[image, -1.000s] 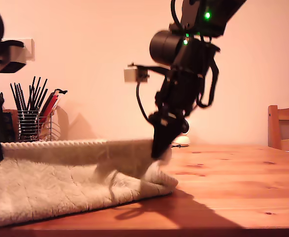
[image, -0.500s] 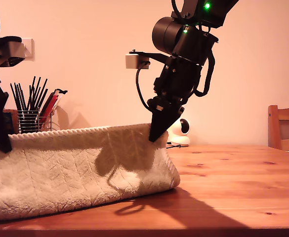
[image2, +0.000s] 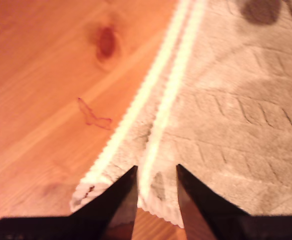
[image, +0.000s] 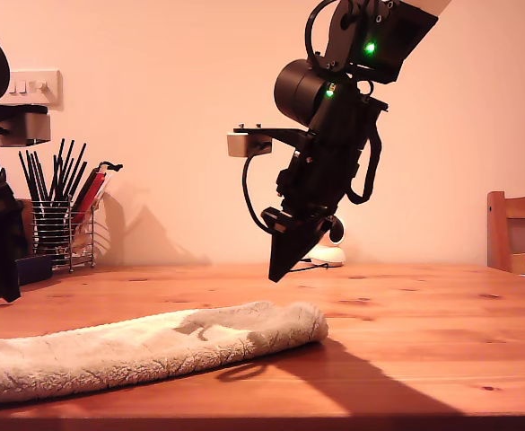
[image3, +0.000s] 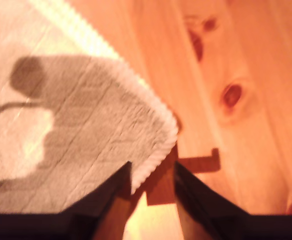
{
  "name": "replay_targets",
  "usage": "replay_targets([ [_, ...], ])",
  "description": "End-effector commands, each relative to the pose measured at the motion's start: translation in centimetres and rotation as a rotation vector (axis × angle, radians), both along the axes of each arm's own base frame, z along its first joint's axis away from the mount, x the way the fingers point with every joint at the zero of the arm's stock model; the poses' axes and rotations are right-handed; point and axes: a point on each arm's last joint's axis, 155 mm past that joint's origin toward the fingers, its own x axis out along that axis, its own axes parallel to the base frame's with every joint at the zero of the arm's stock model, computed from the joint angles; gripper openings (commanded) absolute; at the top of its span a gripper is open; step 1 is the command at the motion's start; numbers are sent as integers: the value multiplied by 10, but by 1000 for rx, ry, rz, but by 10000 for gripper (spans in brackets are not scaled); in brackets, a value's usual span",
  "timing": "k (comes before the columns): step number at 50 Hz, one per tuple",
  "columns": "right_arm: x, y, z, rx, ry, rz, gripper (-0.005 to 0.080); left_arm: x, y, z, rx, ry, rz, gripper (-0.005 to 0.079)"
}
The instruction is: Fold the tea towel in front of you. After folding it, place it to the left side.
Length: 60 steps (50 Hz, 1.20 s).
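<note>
The tea towel (image: 154, 346) lies flat on the wooden table (image: 424, 332) as a long, low, folded cream strip toward the exterior view's left. My second gripper (image: 275, 274) hangs open above the towel's end near the middle of the exterior view, holding nothing. Its wrist view shows a hemmed towel corner (image3: 76, 125) below the parted jaws of my second gripper (image3: 151, 167), with the arm's shadow on the cloth. My first gripper (image: 4, 292) is at the exterior view's left edge. In its wrist view my first gripper (image2: 155, 170) is open over two corded hems lying together on the towel (image2: 225, 125).
A wire holder of pens (image: 60, 224) stands at the back toward the exterior view's left. A small white round camera (image: 329, 251) sits behind the second arm. A wooden chair (image: 518, 233) is at the exterior view's right edge. Bare tabletop stretches toward the exterior view's right.
The towel's corded edge, held up by both grippers before, has been let go and has dropped onto the lower layer. Both grippers now stand open, clear of the cloth.
</note>
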Motion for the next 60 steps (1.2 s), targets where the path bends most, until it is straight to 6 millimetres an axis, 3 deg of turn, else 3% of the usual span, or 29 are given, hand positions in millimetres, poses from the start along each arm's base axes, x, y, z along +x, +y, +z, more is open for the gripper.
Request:
replay_targets([
  [1,-3,-2,-11,-5,29,-24,247,2,0,0,-17,5,31,214],
  [11,-20,-2,-13,23,144,-79,209,-6,-16,2,-115,49,31,200],
  [14,-28,2,-13,48,185,-79,125,-7,-20,3,-134,54,22,139],
  [19,-40,16,-11,92,233,-69,-17,-8,-25,4,-159,57,8,-32],
  [28,-53,35,-9,138,272,-75,-12,-10,-30,-10,-180,107,-4,-19],
  [39,-52,38,-11,161,298,-116,-12,-6,-30,-40,-166,161,2,-19],
  [49,-56,29,-38,122,370,-164,-12,-4,-26,-55,-139,183,18,-19],
  [60,-62,23,-65,79,421,-177,-13,-18,-25,-66,-137,265,53,-19],
])
